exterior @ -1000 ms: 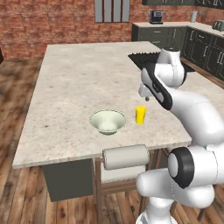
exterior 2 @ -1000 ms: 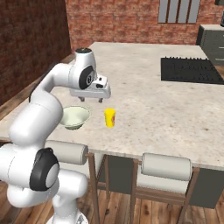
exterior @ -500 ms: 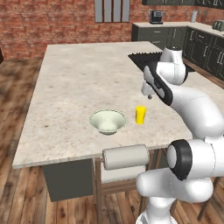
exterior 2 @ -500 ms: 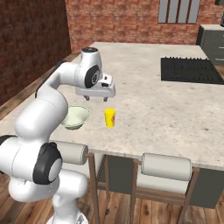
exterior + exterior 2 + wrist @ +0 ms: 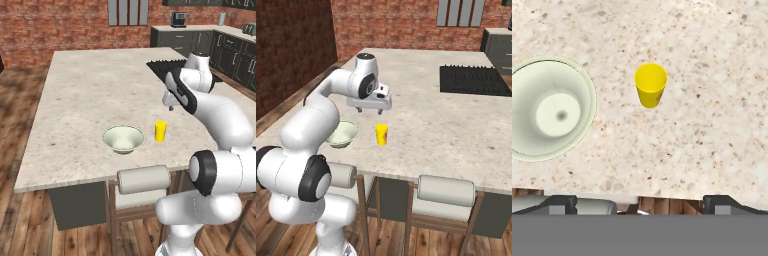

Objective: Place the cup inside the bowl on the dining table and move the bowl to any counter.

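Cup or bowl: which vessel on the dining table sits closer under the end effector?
The yellow cup. It stands almost under the end effector, whereas the pale bowl lies farther off, apart from the cup.

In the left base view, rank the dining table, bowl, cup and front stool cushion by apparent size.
1. dining table
2. stool cushion, though it sits nearer the camera than the bowl, so unsure
3. bowl
4. cup

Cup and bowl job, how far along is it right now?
Nothing is finished yet. The yellow cup stands upright on the dining table, beside the empty bowl and apart from it. The end effector hangs above the cup, holding nothing. Left to do: grasp the cup, set it in the bowl, then carry the bowl to a counter.
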Motion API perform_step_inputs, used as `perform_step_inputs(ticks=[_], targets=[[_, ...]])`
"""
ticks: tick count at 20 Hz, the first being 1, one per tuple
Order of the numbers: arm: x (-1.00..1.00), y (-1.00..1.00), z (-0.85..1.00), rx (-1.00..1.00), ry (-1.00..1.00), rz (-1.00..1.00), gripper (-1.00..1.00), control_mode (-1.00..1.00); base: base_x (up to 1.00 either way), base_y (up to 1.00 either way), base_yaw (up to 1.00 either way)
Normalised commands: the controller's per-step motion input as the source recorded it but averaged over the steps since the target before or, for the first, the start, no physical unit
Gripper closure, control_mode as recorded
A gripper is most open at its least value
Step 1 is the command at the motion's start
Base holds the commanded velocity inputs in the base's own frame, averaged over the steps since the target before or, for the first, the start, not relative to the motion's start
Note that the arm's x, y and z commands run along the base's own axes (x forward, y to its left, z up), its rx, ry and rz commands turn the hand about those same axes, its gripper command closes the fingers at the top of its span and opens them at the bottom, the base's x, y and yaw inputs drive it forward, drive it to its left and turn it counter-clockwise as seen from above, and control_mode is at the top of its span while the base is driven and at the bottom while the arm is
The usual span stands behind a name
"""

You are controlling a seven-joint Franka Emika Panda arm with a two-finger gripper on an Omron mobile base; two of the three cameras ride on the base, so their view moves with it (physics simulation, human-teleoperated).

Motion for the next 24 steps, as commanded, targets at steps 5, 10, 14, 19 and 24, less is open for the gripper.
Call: perform_step_inputs(ticks=[5,10,14,19,24], targets=[[0.18,-0.11,0.00,0.09,0.00,-0.01,-1.00,-1.00,0.00,0.00,0.00],[0.17,-0.12,0.00,0.07,0.00,0.00,-1.00,-1.00,0.00,0.00,0.00],[0.16,-0.19,0.00,0.09,0.00,0.00,-1.00,-1.00,0.00,0.00,0.00],[0.10,-0.17,-0.06,0.07,0.00,0.00,-1.00,-1.00,0.00,0.00,0.00],[0.14,-0.06,-0.15,0.02,0.00,0.00,-1.00,-1.00,0.00,0.00,0.00]])
